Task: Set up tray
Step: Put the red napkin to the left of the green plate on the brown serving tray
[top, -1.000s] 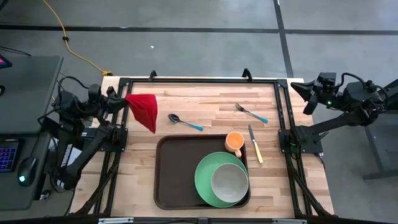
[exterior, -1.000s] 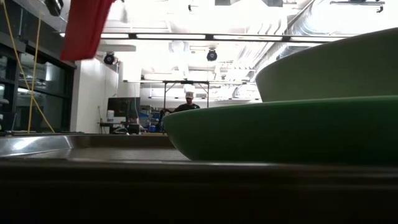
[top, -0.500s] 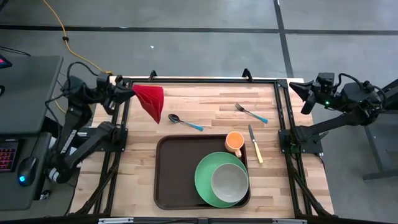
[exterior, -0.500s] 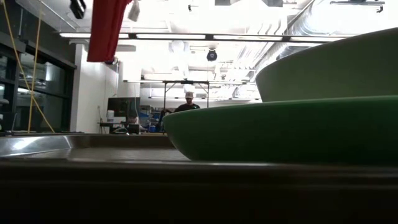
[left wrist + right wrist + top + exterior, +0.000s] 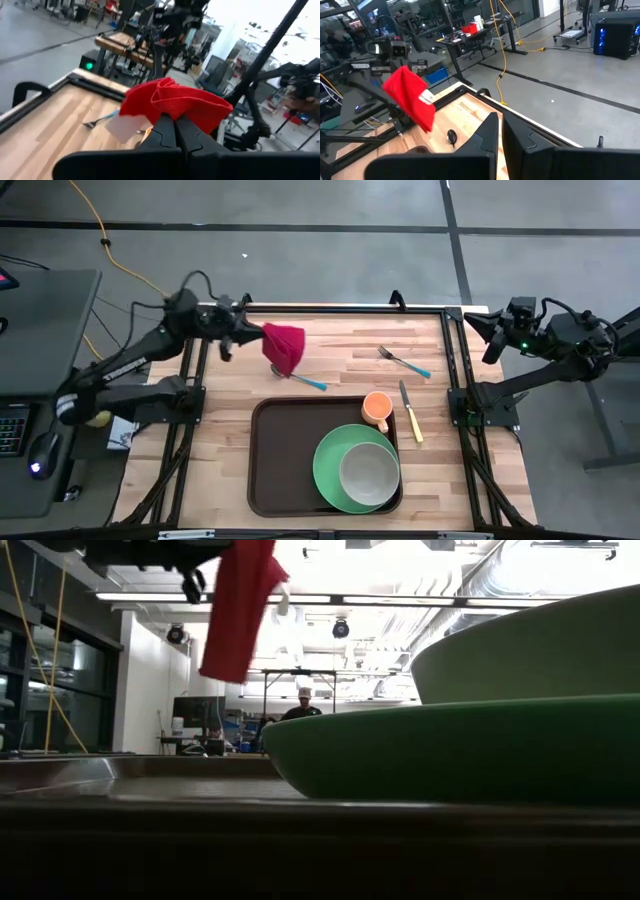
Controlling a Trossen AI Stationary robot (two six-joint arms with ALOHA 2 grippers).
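High view: left claw [image 5: 256, 337] grips red napkin [image 5: 285, 346] above bench [image 5: 330, 345], over spoon [image 5: 300, 376]; tray [image 5: 280, 460] at near edge carries green plate [image 5: 330, 470]; right claw [image 5: 478, 325] off bench's far right corner.
Left wrist view: fingers [image 5: 162, 131] pinch napkin.
Right wrist view: claw fingers nearly closed, holding nothing.

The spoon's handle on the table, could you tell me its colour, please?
Light blue, clearest in the high view: spoon.

Bench [image 5: 330, 340]: pale wood planks, dark frame around it.
Lying on it: tray [image 5: 275, 460] at the near middle; spoon [image 5: 298, 376], fork [image 5: 403, 360], knife [image 5: 410, 411] beyond and beside it.
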